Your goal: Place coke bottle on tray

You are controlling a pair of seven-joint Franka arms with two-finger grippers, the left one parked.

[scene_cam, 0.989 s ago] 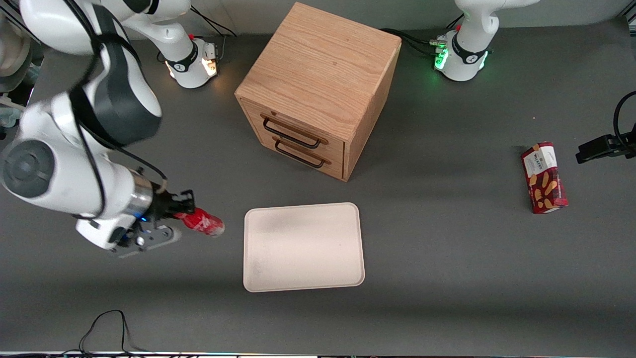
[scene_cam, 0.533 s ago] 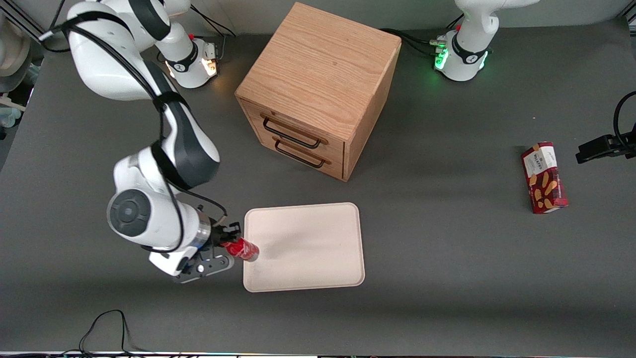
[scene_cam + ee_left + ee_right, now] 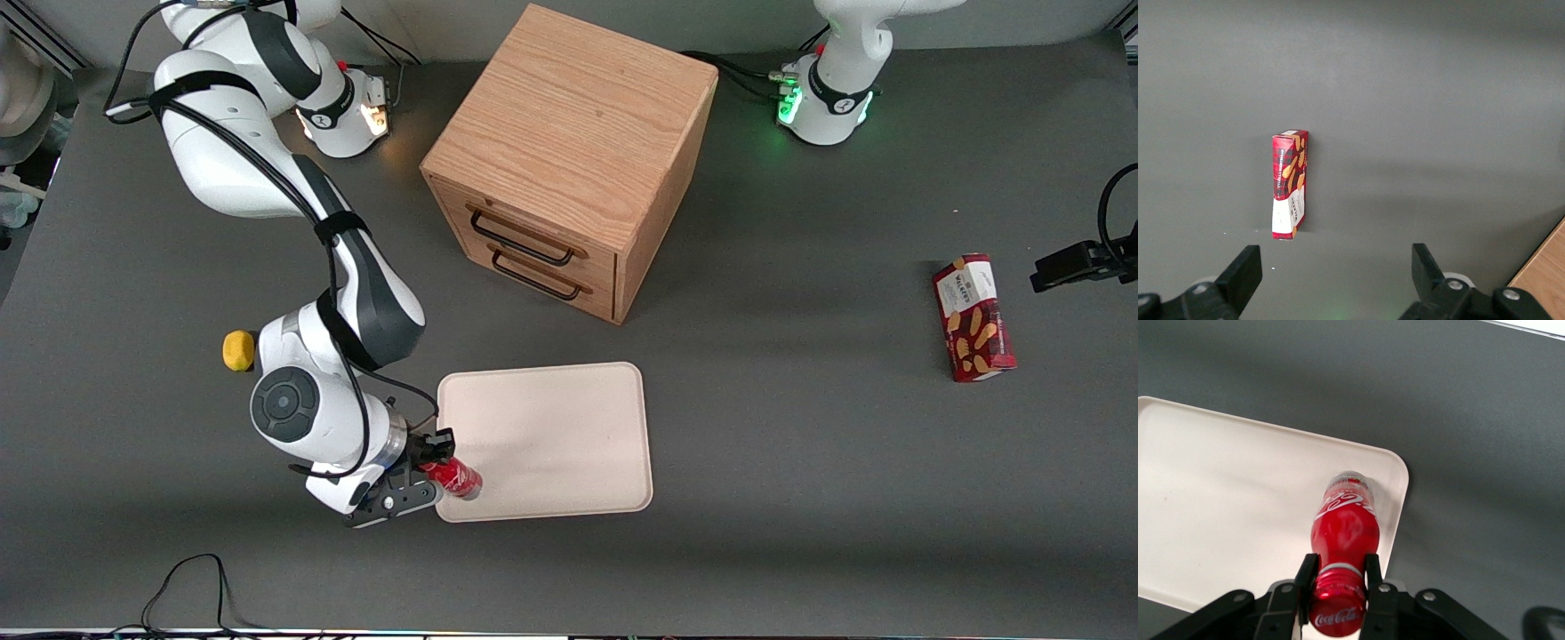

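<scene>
While the coke bottle (image 3: 1344, 527) hangs clamped by its neck just under the red cap, the gripper (image 3: 433, 460) sits over the corner of the tray (image 3: 569, 427) that is nearest the front camera and toward the working arm's end of the counter (image 3: 800, 498). Its fingers (image 3: 1306, 577) are closed narrowly on either side of the neck, and nothing else is in their grasp.

The relation that matters is how the bottle lies from the gripper. In the right wrist view its long axis runs straight away from the fingers, cap at the gripper and silvery base leading, so the base points down at the tray. In the front view the bottle (image 3: 455, 478) leans a little, base angled in toward the tray's middle. The base appears to be over the tray's surface just inside the rim, close to the corner, though whether it is touching or a shade above cannot be settled from these angles.

My judgement is that the carrying is nearly over and the set-down is the step in hand. Because the base sits so near the rim, a release here risks the bottle landing on the raised edge and toppling onto the counter; a small shift toward the tray's middle and a straighter axis would make the placement safer.

The wooden drawer cabinet (image 3: 569, 160) and the red biscuit box (image 3: 973, 317) stand well apart.
</scene>
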